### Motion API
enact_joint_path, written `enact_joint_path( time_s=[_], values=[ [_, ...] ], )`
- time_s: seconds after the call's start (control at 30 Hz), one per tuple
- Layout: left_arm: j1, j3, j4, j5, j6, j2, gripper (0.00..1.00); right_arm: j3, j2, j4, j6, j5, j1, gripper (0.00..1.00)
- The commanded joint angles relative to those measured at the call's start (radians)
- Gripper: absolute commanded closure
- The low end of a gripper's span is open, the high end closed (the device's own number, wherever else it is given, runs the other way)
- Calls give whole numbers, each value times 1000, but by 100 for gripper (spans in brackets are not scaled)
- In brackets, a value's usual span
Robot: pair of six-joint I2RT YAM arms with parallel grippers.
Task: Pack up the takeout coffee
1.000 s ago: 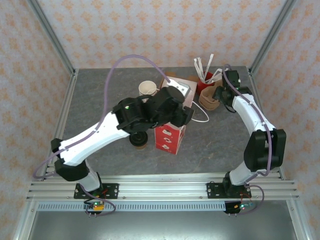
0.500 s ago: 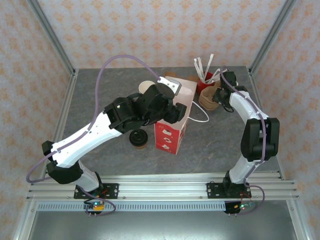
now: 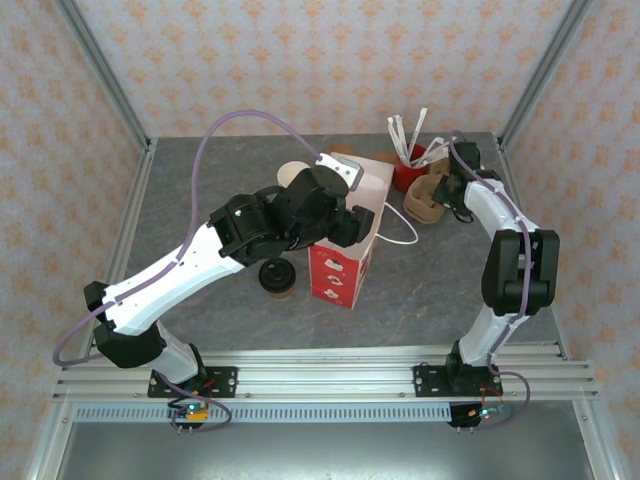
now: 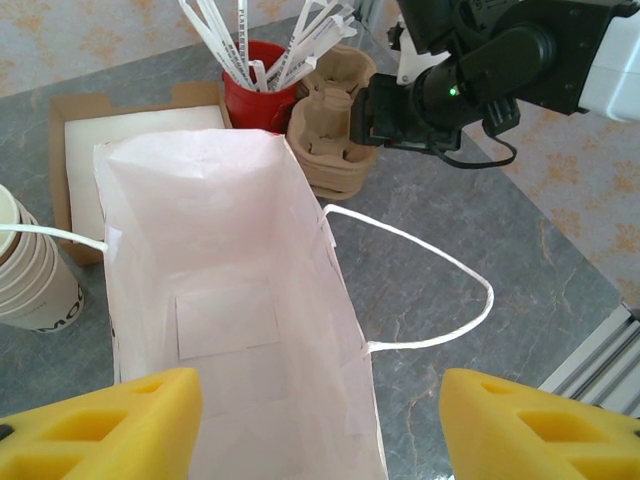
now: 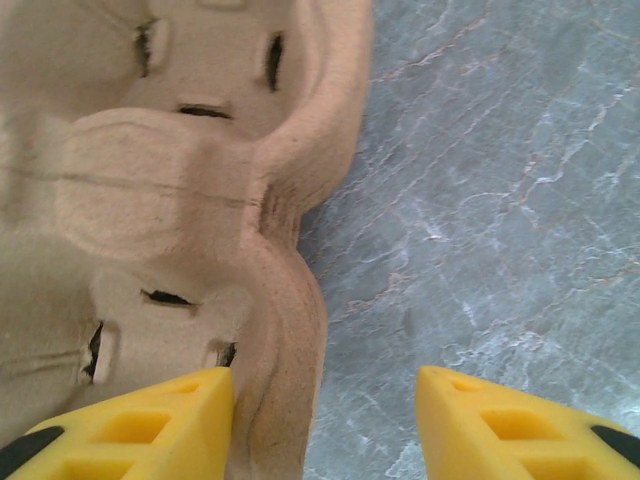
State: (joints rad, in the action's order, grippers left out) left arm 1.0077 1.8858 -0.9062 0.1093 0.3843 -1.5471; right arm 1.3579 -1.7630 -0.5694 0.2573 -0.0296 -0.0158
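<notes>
Jaws of the left gripper (image 4: 320, 425) stand wide above the open mouth of the gift bag (image 4: 230, 260); right gripper (image 5: 320, 390) part-open, straddling the rim of the pulp cup carrier (image 5: 150, 200), not clamped; takeout coffee (image 3: 277, 277) stands on the bench (image 3: 200, 190), just left of the bag.

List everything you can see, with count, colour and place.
Bag: one, red outside, white inside, centre.
Coffee: one, tan, black lid, left of bag.
Cups: one stack, cream, behind bag.
Red cup: one, holding white sticks, far right.
Carriers: one stack, tan, beside red cup.
Box: one, brown, white contents, behind bag.
Table: one, grey.
Left end effector: one, yellow, open, above bag.
Right end effector: one, yellow, open, astride carriers' rim.
</notes>
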Motion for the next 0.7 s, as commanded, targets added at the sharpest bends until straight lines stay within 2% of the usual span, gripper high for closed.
enact_joint_path(
  time_s=[0.0, 0.23, 0.3, 0.43, 0.67],
  values=[
    [-9, -18, 20, -6, -6, 27, 35, 6, 32, -47, -20, 39, -35, 50],
    [-16, -32, 18, -9, -10, 33, 35, 6, 86, -78, -54, 75, -124, 52],
    [-17, -36, 22, -12, -12, 33, 35, 11, 99, -77, -63, 36, -125, 52],
    [-21, -37, 25, -13, -15, 28, 35, -13, 141, -8, -109, -106, -98, 52],
    [-27, -43, 28, -19, -21, 27, 35, 46, 85, -1, -174, -116, -32, 52]
  ],
)
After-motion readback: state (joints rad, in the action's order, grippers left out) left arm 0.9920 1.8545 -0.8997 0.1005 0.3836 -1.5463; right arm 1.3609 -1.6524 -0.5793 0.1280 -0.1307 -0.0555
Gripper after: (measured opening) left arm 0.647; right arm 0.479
